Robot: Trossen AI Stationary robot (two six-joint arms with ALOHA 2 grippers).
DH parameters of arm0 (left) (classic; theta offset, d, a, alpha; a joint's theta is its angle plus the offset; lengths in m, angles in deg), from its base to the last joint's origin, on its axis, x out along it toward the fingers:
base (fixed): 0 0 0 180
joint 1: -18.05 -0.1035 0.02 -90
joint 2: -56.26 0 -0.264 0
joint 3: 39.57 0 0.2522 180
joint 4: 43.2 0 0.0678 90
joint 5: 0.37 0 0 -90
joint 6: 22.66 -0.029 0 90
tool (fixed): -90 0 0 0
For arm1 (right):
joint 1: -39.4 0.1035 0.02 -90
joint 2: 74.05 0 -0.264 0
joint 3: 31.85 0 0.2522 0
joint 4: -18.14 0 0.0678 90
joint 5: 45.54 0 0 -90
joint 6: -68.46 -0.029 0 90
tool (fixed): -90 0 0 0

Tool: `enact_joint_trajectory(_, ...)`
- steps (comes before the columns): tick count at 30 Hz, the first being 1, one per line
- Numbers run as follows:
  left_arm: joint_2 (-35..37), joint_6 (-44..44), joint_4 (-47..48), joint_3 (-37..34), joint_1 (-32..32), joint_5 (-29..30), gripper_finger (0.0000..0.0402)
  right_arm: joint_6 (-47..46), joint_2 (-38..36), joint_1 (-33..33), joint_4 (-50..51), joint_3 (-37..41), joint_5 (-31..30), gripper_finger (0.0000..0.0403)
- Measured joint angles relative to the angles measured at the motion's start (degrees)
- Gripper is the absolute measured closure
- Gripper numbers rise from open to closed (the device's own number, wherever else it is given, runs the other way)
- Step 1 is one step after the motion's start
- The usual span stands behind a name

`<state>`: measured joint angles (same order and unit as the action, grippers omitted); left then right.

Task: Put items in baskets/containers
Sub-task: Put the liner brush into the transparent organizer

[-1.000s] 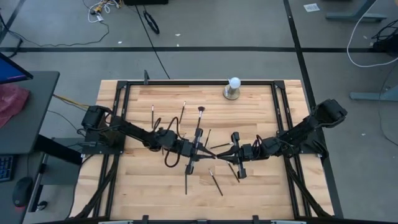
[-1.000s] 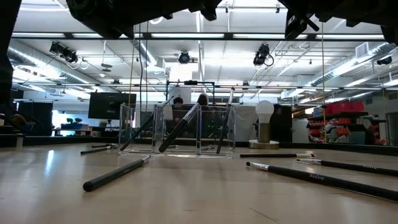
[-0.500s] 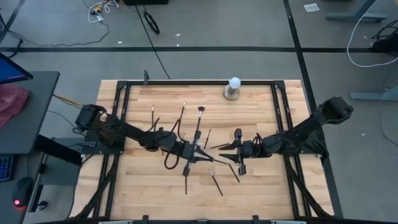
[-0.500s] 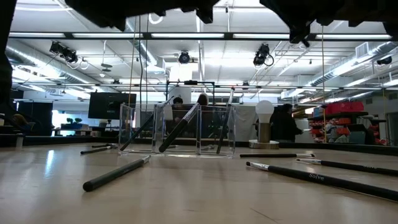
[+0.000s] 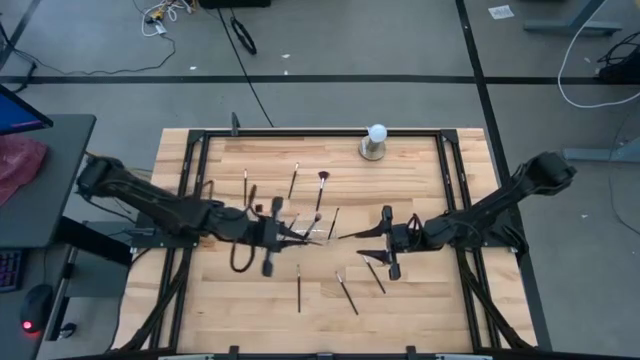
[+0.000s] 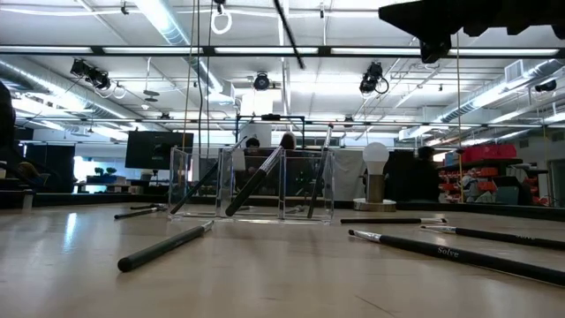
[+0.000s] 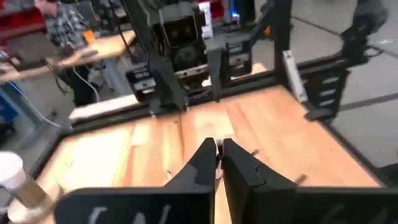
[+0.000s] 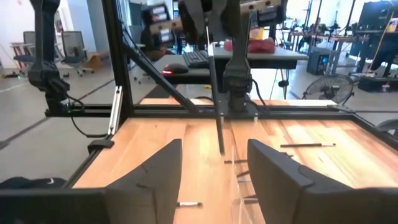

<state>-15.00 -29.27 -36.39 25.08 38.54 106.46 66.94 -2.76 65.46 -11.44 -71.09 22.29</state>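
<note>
My left gripper (image 5: 288, 235) is shut on a thin dark makeup brush (image 8: 216, 99), which also shows high in the low view (image 6: 290, 37). The brush hangs clear of the table. My right gripper (image 8: 214, 149) is open with nothing between its fingers. It faces the left gripper from the table's right side (image 5: 358, 240), a short way off the brush. The clear tray (image 6: 252, 185) stands on the table toward the far side. Three brushes lean in it against its walls. My left gripper pinches the brush near its upper end (image 8: 210, 37) between its two fingers. The brush hangs below the fingers, slightly tilted, with its lower end (image 8: 222, 149) free above the table.
A white ball on a round metal base (image 5: 375, 140) stands at the far edge. Loose brushes lie on the wood near the front (image 5: 298, 288), (image 5: 347, 290), (image 5: 375, 275), and more lie in the low view (image 6: 168, 245), (image 6: 450, 254). A black frame (image 5: 190, 170) borders the table.
My right gripper has opened and let go of the brush. My left gripper has drawn back toward the table's left edge, staying shut on the brush.
</note>
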Motion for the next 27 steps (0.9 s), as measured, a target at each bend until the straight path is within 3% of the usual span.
enact_joint_trajectory(7,3.42,13.15,38.59,12.37,-0.88,5.63,0.0388,-0.52,2.69,-0.31,-2.15,0.00,0.02,0.0235)
enact_joint_trajectory(11,2.58,14.33,48.32,15.44,-3.70,3.36,0.0387,-0.58,3.94,-0.37,-4.20,0.00,0.09,0.0241)
enact_joint_trajectory(16,2.62,13.33,48.51,13.25,-8.70,-2.08,0.0388,-0.59,4.78,-0.46,-4.65,0.00,0.11,0.0243)
enact_joint_trajectory(27,1.77,10.25,39.74,7.73,-14.95,-14.23,0.0387,-0.47,4.89,-0.50,-5.04,-0.02,0.11,0.0243)
